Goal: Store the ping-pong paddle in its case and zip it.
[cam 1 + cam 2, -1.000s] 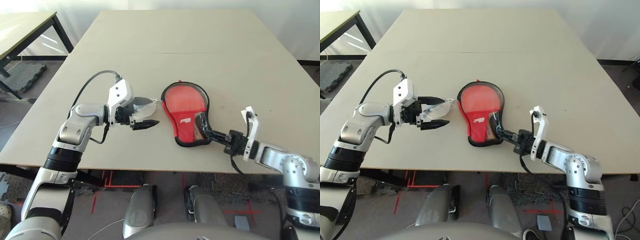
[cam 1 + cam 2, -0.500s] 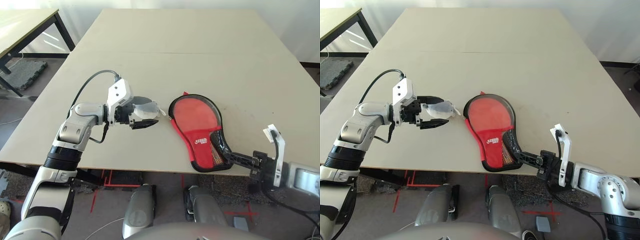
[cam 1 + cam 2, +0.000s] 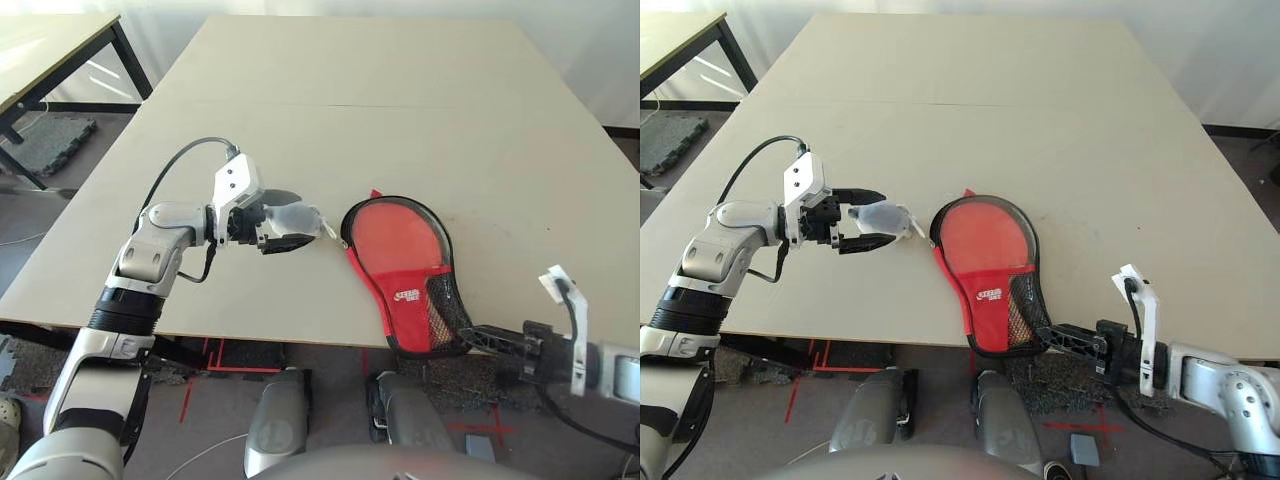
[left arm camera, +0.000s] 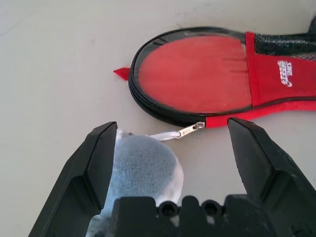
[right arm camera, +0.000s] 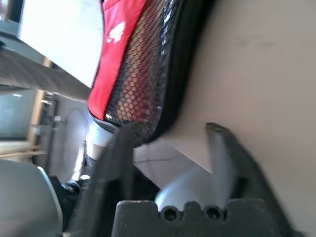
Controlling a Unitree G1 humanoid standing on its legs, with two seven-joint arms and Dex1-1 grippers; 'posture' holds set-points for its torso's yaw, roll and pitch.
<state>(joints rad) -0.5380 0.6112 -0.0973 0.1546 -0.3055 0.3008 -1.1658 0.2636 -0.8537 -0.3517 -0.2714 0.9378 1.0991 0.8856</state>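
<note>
Left eye view: I see the case (image 3: 408, 262) lying flat on the beige table (image 3: 400, 110), red side up, near the table's front edge. Its round head points away from me and its narrow mesh-pocket end hangs slightly over the edge. A white logo sits on the red fabric just left of the black mesh. A black zipper runs around the rim, and through the round clear-looking panel I see red; I cannot tell whether that is the paddle or only the lining.

At the head's left side, a metal zipper pull (image 4: 191, 130) with a pale cord leads toward my left gripper (image 3: 290, 217). That gripper hovers just left of the case, fingers spread wide. A pale grey, soft rounded tag (image 4: 143, 168) lies against one finger; the fingers are not closed on it. A small red tab (image 4: 122, 73) sticks out from the case's far rim.

My right gripper (image 3: 1058, 337) is at the table's front edge, by the case's mesh end. In the right wrist view its fingers stand apart on either side of the table edge, one finger against the mesh corner, not pinching anything.
</note>
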